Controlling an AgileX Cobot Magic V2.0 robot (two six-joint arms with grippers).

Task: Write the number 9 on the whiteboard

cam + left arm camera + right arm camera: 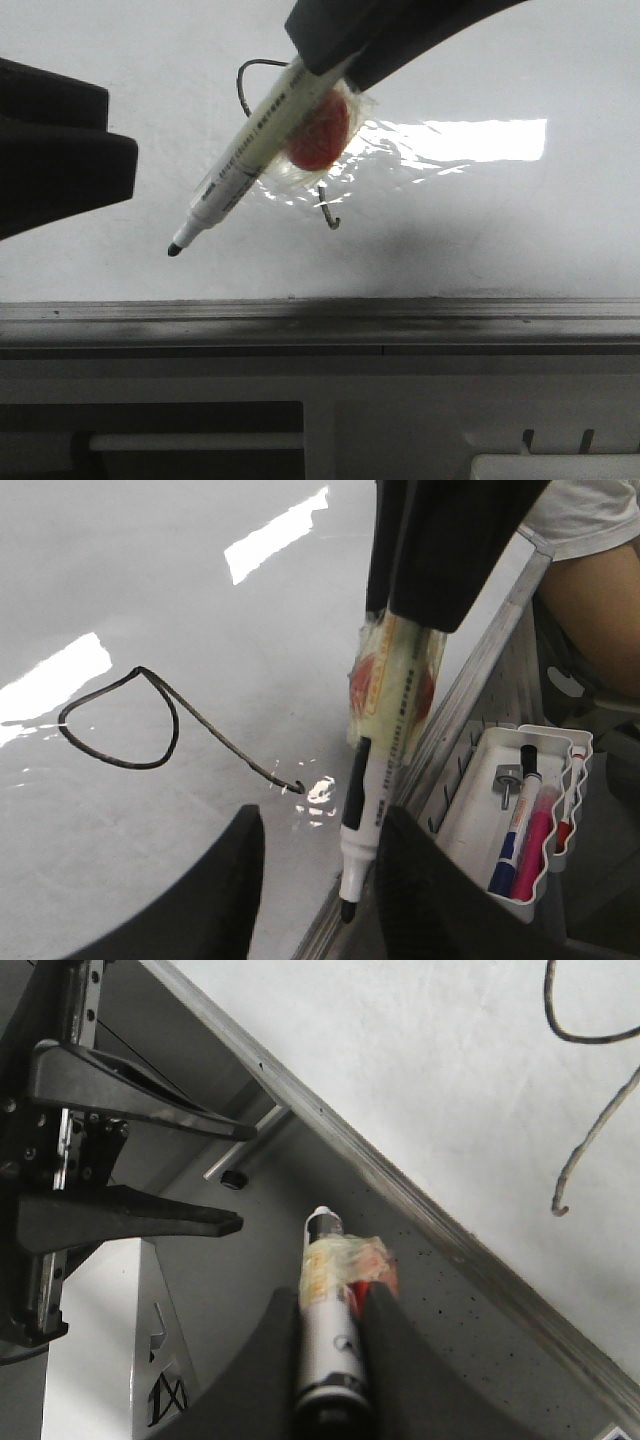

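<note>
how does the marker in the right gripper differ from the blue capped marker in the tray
The held marker is uncapped, its dark tip bare, and wrapped in clear tape with a red patch; the blue-capped marker is capped and unwrapped. The held one hangs tip-down in the right gripper; the other lies loose in the white tray. Both have white printed barrels.

From the front, my white marker with its taped red wad (262,130) covers most of the thin dark hand-drawn number 9 (252,78), leaving only part of the loop and the hook. The right wrist view's edge crops the loop, and my right fingers (270,1370) hide the marker's rear.
</note>
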